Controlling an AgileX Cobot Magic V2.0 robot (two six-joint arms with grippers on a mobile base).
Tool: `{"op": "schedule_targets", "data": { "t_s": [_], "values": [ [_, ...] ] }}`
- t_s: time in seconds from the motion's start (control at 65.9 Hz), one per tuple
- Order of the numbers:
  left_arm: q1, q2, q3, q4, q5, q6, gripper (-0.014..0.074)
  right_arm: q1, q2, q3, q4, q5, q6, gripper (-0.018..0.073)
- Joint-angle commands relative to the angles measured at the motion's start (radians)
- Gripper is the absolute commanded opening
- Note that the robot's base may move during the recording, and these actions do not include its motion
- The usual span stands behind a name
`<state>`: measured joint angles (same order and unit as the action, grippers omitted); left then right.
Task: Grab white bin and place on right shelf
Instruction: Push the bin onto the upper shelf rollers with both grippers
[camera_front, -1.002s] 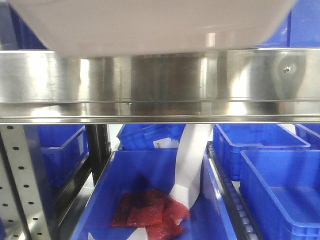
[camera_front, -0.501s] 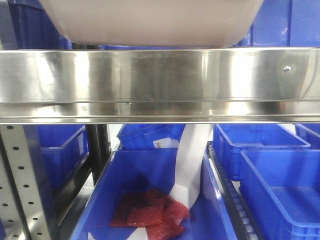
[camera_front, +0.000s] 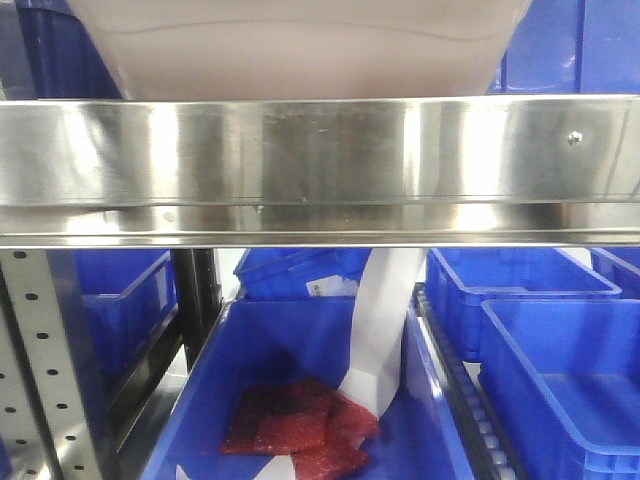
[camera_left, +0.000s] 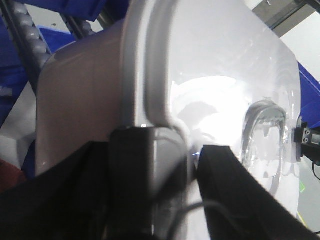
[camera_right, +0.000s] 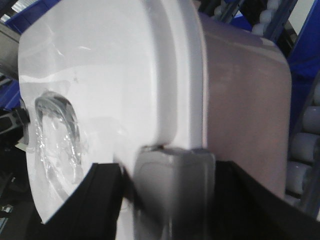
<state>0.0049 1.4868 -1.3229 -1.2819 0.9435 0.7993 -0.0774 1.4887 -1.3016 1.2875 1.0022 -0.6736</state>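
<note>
Red packets (camera_front: 300, 428) and a white paper strip (camera_front: 380, 330) are being held in a blue crate (camera_front: 250, 350); more blue crates (camera_front: 560, 370) are being kept alongside.

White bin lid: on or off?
Off. No lid covers the white bin; the left hand and right hand grip its rim at either end.
</note>
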Motion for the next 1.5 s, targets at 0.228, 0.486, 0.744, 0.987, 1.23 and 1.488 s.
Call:
{"op": "schedule_targets", "data": {
  "t_s": [0.228,0.486,0.744,0.987,1.23,1.488],
  "values": [
    [-0.036,-0.032,-0.036,-0.057,0.033,-0.013,0.0441,0.028,-0.029,-0.043,0.155,-0.070,-0.020,0.0610],
    [0.042,-0.032,-0.036,-0.052,-0.042,-0.048,0.0442,-0.036,-0.029,-0.043,0.119,-0.162,-0.020,0.0611],
    [0.091,-0.032,-0.036,-0.052,-0.040,-0.048,0.0442,-0.105,-0.029,-0.043,0.119,-0.157,-0.020,0.0611],
    [0.091,-0.032,-0.036,-0.052,-0.040,-0.048,0.0397,-0.108,-0.029,-0.043,0.103,-0.143,-0.021,0.0574],
    [0.091,-0.032,-0.036,-0.052,-0.042,-0.048,-0.0137,-0.108,-0.029,-0.043,0.028,-0.113,-0.021,0.0032],
    [0.085,-0.034,-0.036,-0.073,-0.026,-0.060,-0.0118,-0.108,-0.033,-0.043,0.007,-0.121,-0.021,0.0043]
  ]
}}
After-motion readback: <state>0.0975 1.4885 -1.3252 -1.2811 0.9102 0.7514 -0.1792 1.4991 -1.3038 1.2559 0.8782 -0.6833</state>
